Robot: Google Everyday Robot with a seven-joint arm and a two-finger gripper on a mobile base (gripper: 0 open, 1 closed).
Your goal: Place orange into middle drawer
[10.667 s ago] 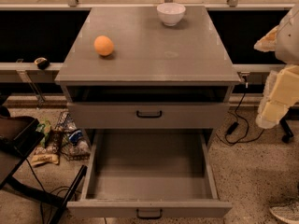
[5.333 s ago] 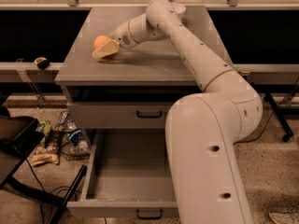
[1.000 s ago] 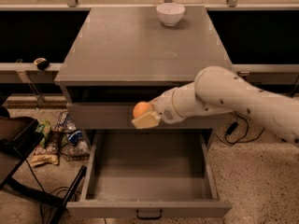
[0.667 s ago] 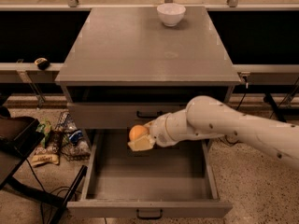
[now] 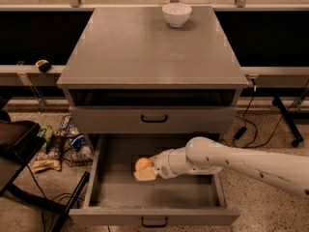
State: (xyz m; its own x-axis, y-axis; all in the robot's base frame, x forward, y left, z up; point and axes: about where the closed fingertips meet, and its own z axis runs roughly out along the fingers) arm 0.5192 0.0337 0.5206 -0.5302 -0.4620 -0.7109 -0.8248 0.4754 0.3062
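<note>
The pale two-finger gripper (image 5: 145, 172) at the end of the thick white robot arm (image 5: 227, 159) is down inside the wide, deep grey bottom drawer (image 5: 154, 215) of the grey box-shaped cabinet (image 5: 154, 52), left of centre. The arm comes in from the right, over the drawer's right wall. Its fingers are pinched on the small round smooth orange fruit (image 5: 142, 164), which sits at the gripper's tip w/ a pale finger under & beside it. So the orange is inside the drawer's outline, low over the floor; can't tell if it touches the floor yet. The drawer is pulled well out, w/ a small black handle (image 5: 154, 221) on its front. A shut grey drawer front (image 5: 154, 120) w/ a like handle sits directly above it. A small white ceramic bowl (image 5: 176, 14) stands at the back of the cabinet top, well apart from all this. Step in hand, as I read it: the set-down, i.e. carry done, release not. Next move prob. calls for lowering till the fruit rests on the floor, then spreading the fingers gently & backing out w/o nudging it. A round fruit rolls if bumped, though the drawer walls should keep it in. On the way out the arm must clear the drawer front above
</note>
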